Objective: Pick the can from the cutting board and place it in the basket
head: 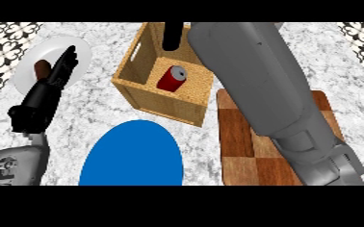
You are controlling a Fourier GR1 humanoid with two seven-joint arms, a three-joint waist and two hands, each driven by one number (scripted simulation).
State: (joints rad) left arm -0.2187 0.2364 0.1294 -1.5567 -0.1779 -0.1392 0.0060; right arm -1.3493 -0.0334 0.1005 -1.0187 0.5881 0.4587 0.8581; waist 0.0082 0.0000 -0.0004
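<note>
The red can [172, 78] lies tilted inside the wooden basket [137, 92], its silver top facing up and to the right. My right forearm reaches from the lower right across the chequered cutting board [244, 159] to the basket's far side. It hides most of my right hand [173, 35]. The part that shows is straight, lies above the can and apart from it, and holds nothing. No can stands on the board's visible part. My left hand [51, 83] rests open at the left, fingers pointing up.
A white plate [82, 53] lies at the far left behind my left hand, with a brown item [42, 67] on it. A blue oval mat sits in front of the basket. Patterned tiles show in the top corners.
</note>
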